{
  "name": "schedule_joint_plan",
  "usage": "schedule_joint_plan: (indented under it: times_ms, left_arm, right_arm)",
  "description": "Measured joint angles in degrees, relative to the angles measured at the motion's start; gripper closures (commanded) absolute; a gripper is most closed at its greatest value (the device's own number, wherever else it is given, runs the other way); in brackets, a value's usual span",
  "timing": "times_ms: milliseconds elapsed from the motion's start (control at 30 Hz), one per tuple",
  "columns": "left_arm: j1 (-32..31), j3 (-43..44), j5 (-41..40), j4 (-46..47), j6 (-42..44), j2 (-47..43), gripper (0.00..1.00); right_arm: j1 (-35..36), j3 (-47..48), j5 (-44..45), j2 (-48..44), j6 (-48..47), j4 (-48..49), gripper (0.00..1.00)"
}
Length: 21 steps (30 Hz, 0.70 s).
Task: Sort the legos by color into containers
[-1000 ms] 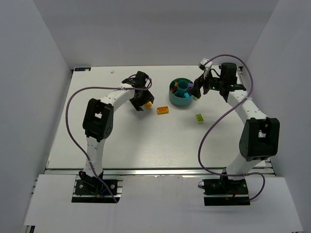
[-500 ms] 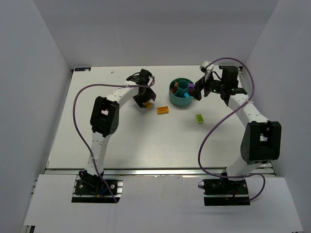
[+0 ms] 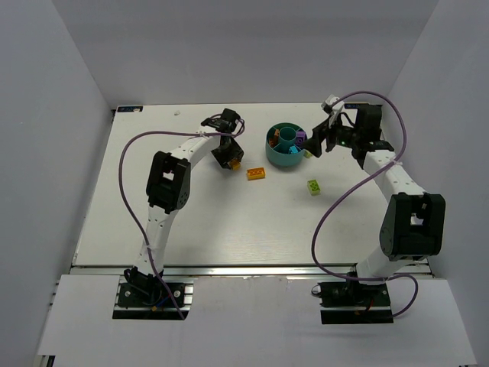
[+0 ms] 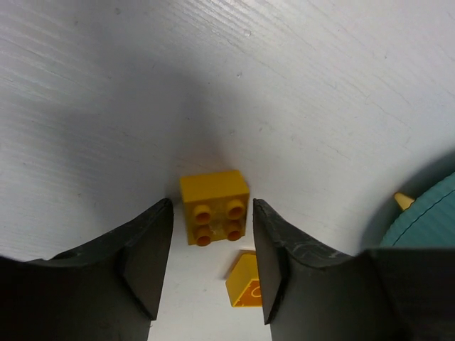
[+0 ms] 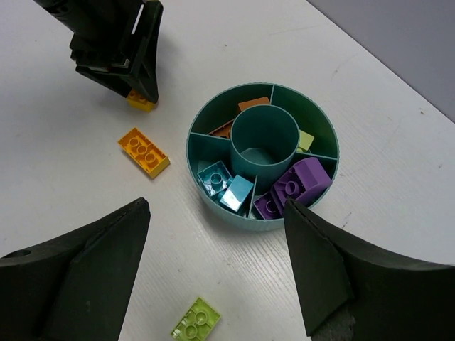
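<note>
A small yellow brick (image 4: 215, 206) lies studs-forward on the table between the open fingers of my left gripper (image 4: 212, 234), untouched; it also shows in the top view (image 3: 235, 164). A yellow-orange brick (image 3: 256, 174) lies just beyond (image 4: 245, 282). A lime brick (image 3: 313, 186) lies alone on the table (image 5: 195, 320). The teal bowl (image 3: 273, 153) holds purple bricks (image 5: 295, 186), cyan bricks (image 5: 226, 186), orange ones (image 5: 238, 117) and a lime one (image 5: 306, 140) in separate wedges. My right gripper (image 3: 317, 142) is open and empty, above the bowl's right side.
The bowl's central cup (image 5: 263, 135) is empty. A small yellow piece (image 3: 308, 153) lies on the table against the bowl's right side. Grey walls close in the white table (image 3: 229, 222) at the back and sides.
My right gripper has drawn back to the right from the bowl. My left gripper has shifted slightly back and right, settling around the yellow brick.
</note>
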Motion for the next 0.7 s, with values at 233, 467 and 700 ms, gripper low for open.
schedule_joint_plan:
  times_ms: [233,467,700]
  left_arm:
    - [0.1,0.3,0.2,-0.3,1.2,0.3,0.72]
    - [0.1,-3.1,0.2,2.3,3.2,-1.8,0.9]
    - [-1.2,-14.5,1.0,12.5,10.1,-11.7,0.98]
  right_arm:
    - [-0.1,-1.7,0.0,-0.2,0.2,0.8,0.2]
    - [-0.5,-1.7,0.1,-0.8,0.6,1.0,0.22]
    - [-1.6,-1.7,2.0,-0.9,3.3,2.4,0.42]
